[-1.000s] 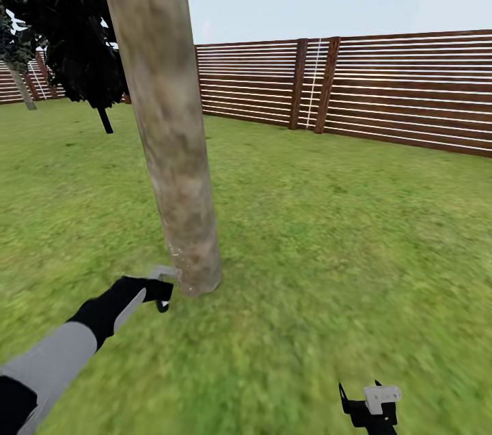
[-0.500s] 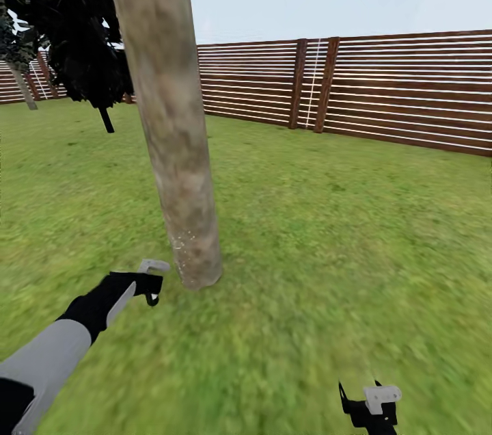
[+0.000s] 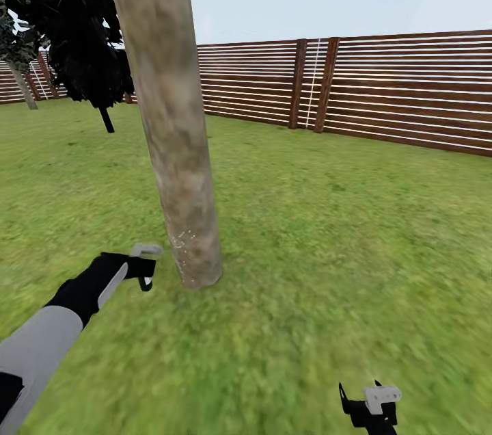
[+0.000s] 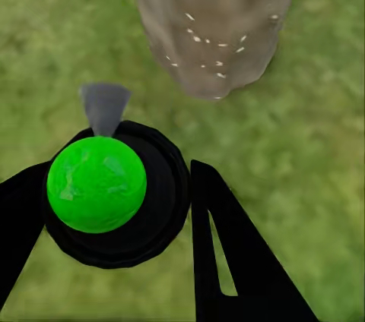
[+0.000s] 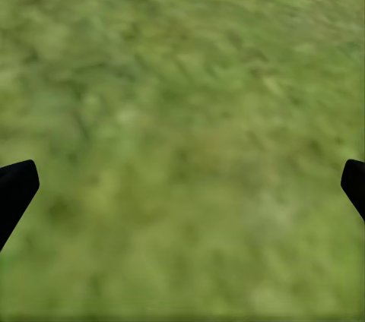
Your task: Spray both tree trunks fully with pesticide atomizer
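Left hand (image 4: 114, 208) clenched round the pesticide atomizer (image 4: 96, 184), low and just left of the near tree trunk (image 3: 171, 120), already speckled near its base; best swept slowly upward, nozzle trunk-facing; right hand (image 3: 372, 407) hung released over grass

Tree trunk (image 3: 171, 120) top cut off by frame; right gripper (image 3: 369, 406) partly cropped
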Controlling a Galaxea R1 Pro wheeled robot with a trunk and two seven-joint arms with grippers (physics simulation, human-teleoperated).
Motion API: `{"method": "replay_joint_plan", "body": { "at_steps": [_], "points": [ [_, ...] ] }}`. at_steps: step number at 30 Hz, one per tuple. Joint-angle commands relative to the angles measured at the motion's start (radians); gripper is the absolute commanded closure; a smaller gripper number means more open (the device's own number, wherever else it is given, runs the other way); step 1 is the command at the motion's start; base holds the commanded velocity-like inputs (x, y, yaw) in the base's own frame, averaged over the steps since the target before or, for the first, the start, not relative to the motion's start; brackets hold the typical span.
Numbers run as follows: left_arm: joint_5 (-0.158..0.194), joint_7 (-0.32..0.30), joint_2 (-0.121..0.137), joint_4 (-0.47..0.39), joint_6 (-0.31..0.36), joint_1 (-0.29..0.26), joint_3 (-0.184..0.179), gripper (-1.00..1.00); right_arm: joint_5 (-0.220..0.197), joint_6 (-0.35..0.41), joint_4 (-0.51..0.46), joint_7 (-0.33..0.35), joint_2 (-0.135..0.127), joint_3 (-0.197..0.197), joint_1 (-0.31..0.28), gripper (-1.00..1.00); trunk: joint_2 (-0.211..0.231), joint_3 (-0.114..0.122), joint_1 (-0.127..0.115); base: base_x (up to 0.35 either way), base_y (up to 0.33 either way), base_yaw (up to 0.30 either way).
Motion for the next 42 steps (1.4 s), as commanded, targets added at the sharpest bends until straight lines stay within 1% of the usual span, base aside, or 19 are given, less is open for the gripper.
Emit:
{"method": "replay_joint_plan", "body": {
  "at_steps": [1, 6, 10, 11, 14, 17, 19, 21, 24, 26, 30, 31, 32, 33, 35, 36, 37, 40, 42],
  "points": [
    [0.009, -0.003, 0.007, -0.004, 0.004, 0.004, -0.007, 1.0, 0.011, -0.004, 0.001, -0.001, 0.0, -0.008, -0.001, -1.0, 0.0, -0.001, 0.0, 0.0, 0.0, 0.0],
    [0.009, -0.007, 0.0, -0.031, 0.004, 0.011, -0.037, 1.0, 0.011, -0.004, 0.001, -0.001, 0.0, -0.008, -0.001, -1.0, 0.0, -0.001, 0.0, 0.152, 0.026, 0.0],
    [0.008, -0.008, 0.0, -0.045, 0.006, 0.006, -0.041, 1.0, 0.011, -0.004, 0.001, -0.001, 0.0, -0.008, -0.001, -1.0, 0.0, -0.001, 0.0, 0.237, 0.072, 0.0],
    [0.008, -0.008, 0.001, -0.069, 0.007, 0.004, -0.041, 1.0, 0.011, -0.004, 0.001, -0.001, 0.0, -0.008, -0.001, -1.0, 0.0, -0.001, 0.0, 0.037, 0.011, 0.0],
    [0.007, -0.007, 0.009, -0.125, 0.028, 0.003, -0.035, 1.0, 0.012, -0.004, 0.001, -0.001, 0.0, -0.008, -0.001, -1.0, 0.0, -0.001, 0.0, 0.013, 0.004, 0.0],
    [0.007, -0.006, 0.031, -0.145, 0.066, 0.007, -0.024, 1.0, 0.011, -0.004, 0.001, -0.001, 0.0, -0.008, -0.001, -1.0, 0.0, -0.001, 0.0, 0.002, 0.001, 0.0],
    [0.007, -0.005, 0.032, -0.148, 0.064, 0.012, -0.029, 1.0, 0.011, -0.004, 0.001, -0.001, 0.0, -0.008, -0.001, -1.0, 0.0, -0.001, 0.0, 0.0, 0.0, 0.0],
    [0.009, 0.0, 0.022, -0.138, 0.058, 0.03, -0.033, 1.0, 0.011, -0.004, 0.001, -0.001, 0.0, -0.008, -0.001, -1.0, 0.0, -0.001, 0.0, 0.0, 0.0, 0.0],
    [0.008, 0.002, -0.009, -0.134, 0.055, 0.099, -0.035, 1.0, 0.011, -0.004, 0.001, -0.001, 0.0, -0.008, -0.001, -1.0, 0.0, -0.001, 0.0, 0.0, 0.0, 0.0],
    [0.005, 0.002, -0.02, -0.134, 0.055, 0.131, -0.035, 1.0, 0.011, -0.004, 0.001, -0.001, 0.0, -0.008, -0.001, -1.0, 0.0, -0.001, 0.0, 0.0, 0.0, 0.0],
    [0.004, 0.003, 0.0, -0.114, 0.056, 0.142, -0.026, 1.0, 0.011, -0.004, 0.001, -0.001, 0.0, -0.008, -0.001, -1.0, 0.0, -0.001, 0.0, 0.0, 0.0, 0.0],
    [0.003, 0.006, 0.027, -0.107, 0.056, 0.143, -0.03, 1.0, 0.011, -0.004, 0.001, -0.001, 0.0, -0.008, -0.001, -1.0, 0.0, -0.001, 0.0, 0.0, 0.0, 0.0],
    [0.004, 0.009, 0.028, -0.105, 0.055, 0.145, -0.033, 1.0, 0.011, -0.004, 0.001, -0.001, 0.001, -0.008, -0.001, -1.0, 0.0, -0.001, 0.0, 0.0, 0.0, 0.0],
    [0.005, 0.037, 0.002, -0.105, 0.054, 0.147, -0.033, 1.0, 0.012, -0.004, 0.001, -0.001, 0.002, -0.008, -0.001, -1.0, 0.0, -0.001, 0.0, 0.0, -0.179, 0.0],
    [0.005, 0.12, -0.037, -0.101, 0.054, 0.147, -0.032, 1.0, 0.012, -0.004, 0.001, -0.001, 0.002, -0.008, -0.001, -1.0, 0.0, -0.001, 0.0, 0.0, -0.232, 0.0],
    [0.013, 0.221, -0.068, -0.087, 0.049, 0.147, -0.032, 1.0, 0.012, -0.004, 0.001, -0.001, 0.002, -0.008, -0.001, -1.0, 0.0, -0.001, 0.0, 0.0, -0.258, 0.0],
    [0.019, 0.282, -0.093, -0.062, 0.024, 0.148, -0.032, 1.0, 0.012, -0.004, 0.001, -0.001, 0.002, -0.008, -0.001, -1.0, 0.0, -0.001, 0.0, 0.0, -0.265, 0.0],
    [0.024, 0.315, -0.11, 0.007, -0.064, 0.155, -0.029, 1.0, 0.012, -0.004, 0.001, -0.001, 0.002, -0.008, -0.001, -1.0, 0.0, -0.001, 0.0, 0.017, -0.268, 0.0],
    [0.035, 0.32, -0.111, 0.075, -0.125, 0.158, -0.026, 1.0, 0.012, -0.004, 0.001, -0.001, 0.002, -0.007, 0.0, -1.0, 0.0, -0.001, 0.0, 0.096, -0.27, 0.0]
  ]
}}
